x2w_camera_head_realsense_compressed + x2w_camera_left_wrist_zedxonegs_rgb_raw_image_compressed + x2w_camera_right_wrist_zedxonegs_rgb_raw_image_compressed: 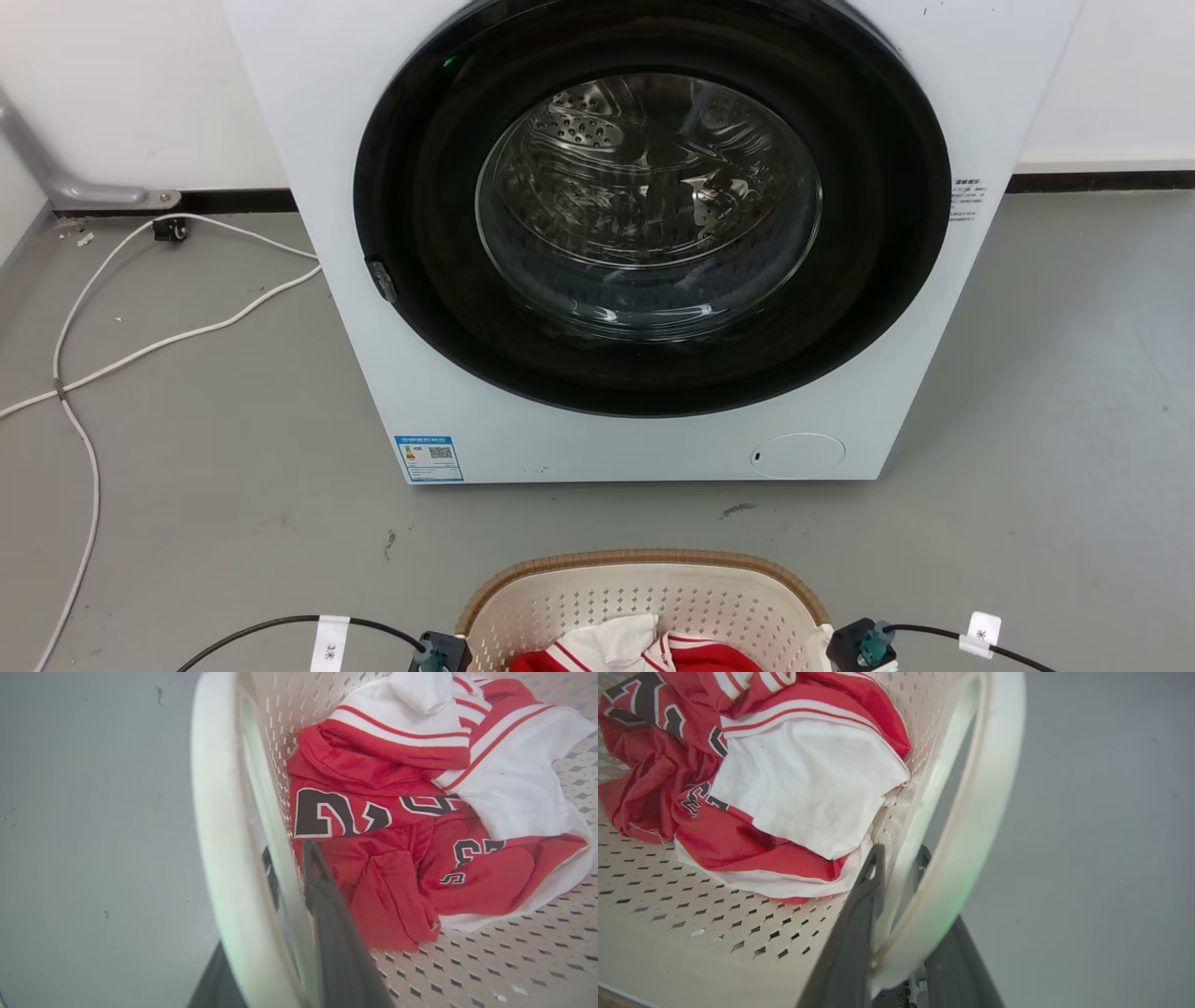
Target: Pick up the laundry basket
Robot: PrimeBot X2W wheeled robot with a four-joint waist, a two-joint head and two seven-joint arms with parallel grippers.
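The laundry basket point(644, 597), cream perforated plastic with a brown woven rim, sits at the bottom centre of the head view, in front of the washing machine. Red and white jerseys point(397, 812) lie crumpled inside it. In the left wrist view my left gripper point(292, 858) straddles the basket's side wall beside the white handle point(212, 812), one finger inside and one outside, shut on the wall. My right gripper point(899, 856) grips the opposite wall the same way, by the other handle point(994, 788). Whether the basket rests on the floor I cannot tell.
A white washing machine point(392, 373) with a closed round dark door point(653, 196) stands just beyond the basket. White cables point(140, 345) trail over the grey floor at the left. A grey pipe point(56, 177) runs along the back wall.
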